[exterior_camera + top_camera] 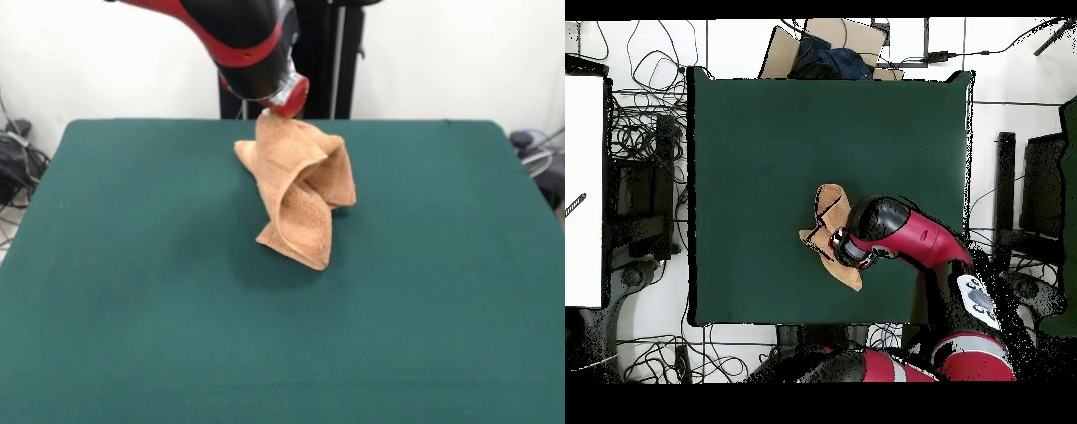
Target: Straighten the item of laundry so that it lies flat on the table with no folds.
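On the left, the table [132, 291] is bare green cloth, so there is lots of room to spread things out. In the middle of the front view, a bit toward the far side, the towel [300, 199] hangs down from the gripper [281, 108]. The top of the towel goes right up into the gripper, so it looks like the gripper is pinching the towel there, but the fingers are hidden by the arm [238, 35] and the cloth, so I cannot tell for sure. The towel is twisted and folded over itself. Its bottom corner seems to touch the table or be just above it; I cannot tell which. From above, the arm covers part of the towel [827, 215], and the rest sticks out to the left of the wrist. I think the step now is to lift the towel so it hangs loose, then lay it down flat. To do that well, the arm should go up high enough for the folds to drop open. Then it should come down slowly and slide sideways, so the bottom edge lands first and the rest rolls out flat. If it drops straight down, the towel will likely pile up in a heap again. On the right, the table is bare too.
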You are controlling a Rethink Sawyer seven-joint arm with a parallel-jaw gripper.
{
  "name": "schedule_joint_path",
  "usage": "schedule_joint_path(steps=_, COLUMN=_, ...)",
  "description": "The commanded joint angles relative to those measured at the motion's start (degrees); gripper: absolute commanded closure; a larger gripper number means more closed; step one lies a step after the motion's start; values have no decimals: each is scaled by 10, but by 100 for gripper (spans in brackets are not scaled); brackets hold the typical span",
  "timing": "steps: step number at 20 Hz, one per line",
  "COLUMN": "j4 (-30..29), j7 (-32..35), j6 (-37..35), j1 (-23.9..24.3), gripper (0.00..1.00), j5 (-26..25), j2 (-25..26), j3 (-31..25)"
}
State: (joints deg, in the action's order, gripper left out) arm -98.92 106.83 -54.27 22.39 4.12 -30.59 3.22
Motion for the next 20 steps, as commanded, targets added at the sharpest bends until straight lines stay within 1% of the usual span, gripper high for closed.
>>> schedule_joint_path(steps=1, j4=-19, j7=-30, j6=68, j1=12, gripper=100, j5=-27, j2=18, j3=-70)
schedule_joint_path(steps=5, j4=-36, j7=-28, j6=85, j1=13, gripper=100, j5=-28, j2=13, j3=-72)
schedule_joint_path(steps=8, j4=-24, j7=-37, j6=80, j1=14, gripper=100, j5=-38, j2=10, j3=-71)
schedule_joint_path(steps=13, j4=0, j7=-62, j6=34, j1=26, gripper=100, j5=-61, j2=-2, j3=-69)
schedule_joint_path(steps=16, j4=5, j7=-78, j6=32, j1=30, gripper=100, j5=-88, j2=-14, j3=-66)
schedule_joint_path(steps=20, j4=20, j7=-86, j6=-28, j1=32, gripper=100, j5=-117, j2=-34, j3=-57)
